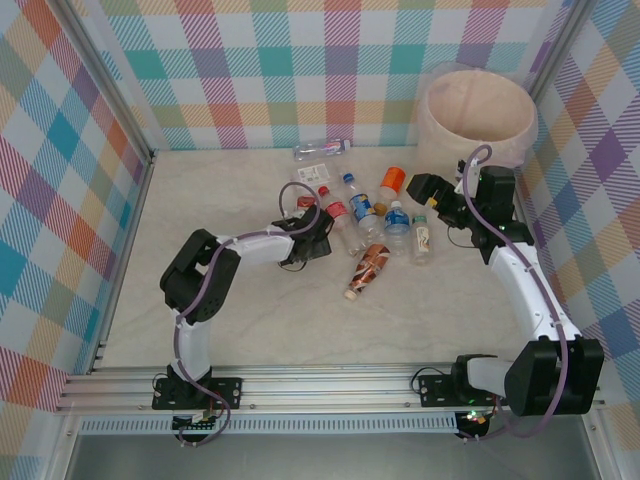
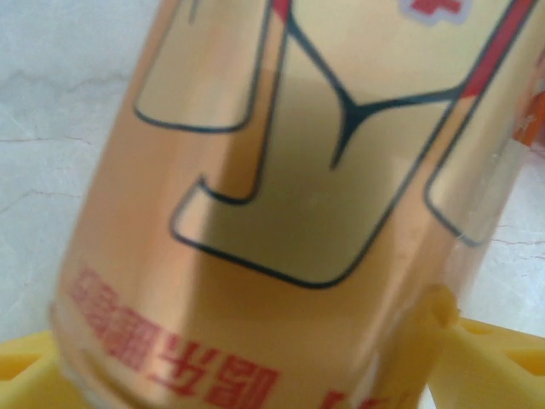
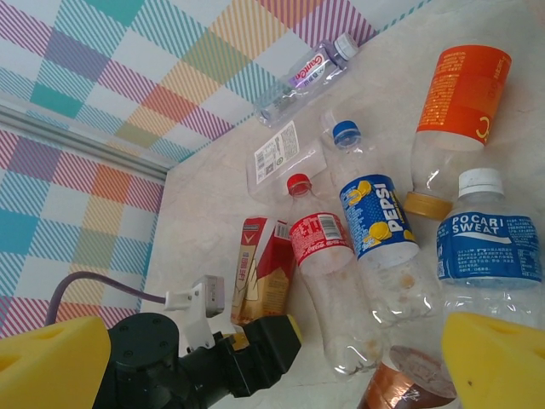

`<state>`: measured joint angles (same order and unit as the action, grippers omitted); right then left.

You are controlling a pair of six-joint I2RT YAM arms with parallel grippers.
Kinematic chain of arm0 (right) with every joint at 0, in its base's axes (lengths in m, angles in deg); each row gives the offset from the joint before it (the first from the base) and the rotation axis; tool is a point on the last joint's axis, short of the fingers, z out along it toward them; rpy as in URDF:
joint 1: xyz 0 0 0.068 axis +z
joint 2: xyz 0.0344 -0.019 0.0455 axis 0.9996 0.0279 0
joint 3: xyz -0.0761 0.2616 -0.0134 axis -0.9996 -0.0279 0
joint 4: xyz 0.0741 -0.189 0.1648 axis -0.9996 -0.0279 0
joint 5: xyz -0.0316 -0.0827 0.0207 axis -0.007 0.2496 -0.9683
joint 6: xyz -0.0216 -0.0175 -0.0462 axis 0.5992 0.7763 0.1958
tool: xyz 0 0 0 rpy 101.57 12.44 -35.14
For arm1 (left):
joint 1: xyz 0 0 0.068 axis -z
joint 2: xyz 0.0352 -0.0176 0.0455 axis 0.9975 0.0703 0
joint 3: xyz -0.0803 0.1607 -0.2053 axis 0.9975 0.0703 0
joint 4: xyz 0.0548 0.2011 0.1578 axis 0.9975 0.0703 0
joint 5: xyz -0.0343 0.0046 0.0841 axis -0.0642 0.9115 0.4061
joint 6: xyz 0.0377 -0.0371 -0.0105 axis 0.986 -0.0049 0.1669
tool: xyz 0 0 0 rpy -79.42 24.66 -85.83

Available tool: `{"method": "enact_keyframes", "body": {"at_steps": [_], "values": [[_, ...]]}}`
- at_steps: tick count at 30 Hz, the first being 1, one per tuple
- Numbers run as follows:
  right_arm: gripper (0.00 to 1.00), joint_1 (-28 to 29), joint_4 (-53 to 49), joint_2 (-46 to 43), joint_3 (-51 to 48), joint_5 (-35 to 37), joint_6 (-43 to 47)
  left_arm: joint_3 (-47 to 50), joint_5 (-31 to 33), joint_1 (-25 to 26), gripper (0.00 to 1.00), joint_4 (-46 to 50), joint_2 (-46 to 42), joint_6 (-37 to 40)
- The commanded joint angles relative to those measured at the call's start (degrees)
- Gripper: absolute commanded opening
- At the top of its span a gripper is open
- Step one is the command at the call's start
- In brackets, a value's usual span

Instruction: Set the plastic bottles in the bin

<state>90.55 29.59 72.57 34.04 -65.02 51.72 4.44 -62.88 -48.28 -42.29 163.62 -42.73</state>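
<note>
The left gripper (image 2: 243,351) has its yellow fingers (image 2: 460,341) set wide on either side of a gold-labelled bottle (image 2: 281,170) with red print, which is on the marble-patterned table (image 1: 250,320) well left of the bin (image 1: 445,140). Whether the fingers press on the bottle cannot be told. The right gripper (image 3: 274,362), just in front of the bin, has its fingers spread fully with nothing between them. The other plastic bottles (image 1: 360,215) lie clustered on the table left of the bin, among them a Pepsi bottle (image 3: 375,217), a Pocari Sweat bottle (image 3: 487,247), an orange-labelled bottle (image 3: 460,94) and a red-capped bottle (image 3: 319,243).
</note>
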Motion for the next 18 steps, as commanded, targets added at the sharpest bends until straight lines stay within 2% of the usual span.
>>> {"method": "enact_keyframes", "body": {"at_steps": [1,3,6,10,15,18], "values": [[1.00,0.5,-0.5,0.2,0.4,0.7,1.4,1.6,-1.5,-1.1,0.88,-1.7,-1.3,5.4],[1.00,0.7,-0.3,0.4,0.4,0.7,1.4,0.5,-2.0,-1.3,0.89,-2.4,-0.7,8.5],[1.00,0.9,-0.6,0.6,0.6,0.6,1.4,-1.9,0.7,-2.0,1.00,-0.5,0.4,10.2],[1.00,1.0,-1.2,0.1,0.7,1.6,1.9,-1.3,-0.3,-3.6,1.00,-2.7,-0.7,13.1],[1.00,1.1,-1.4,0.2,0.9,2.2,2.1,-2.6,-2.4,-4.4,1.00,-2.3,1.1,20.3],[1.00,1.1,-1.5,0.2,1.0,2.2,2.0,-3.5,-3.1,-4.4,0.94,-2.7,2.4,23.8]]}}
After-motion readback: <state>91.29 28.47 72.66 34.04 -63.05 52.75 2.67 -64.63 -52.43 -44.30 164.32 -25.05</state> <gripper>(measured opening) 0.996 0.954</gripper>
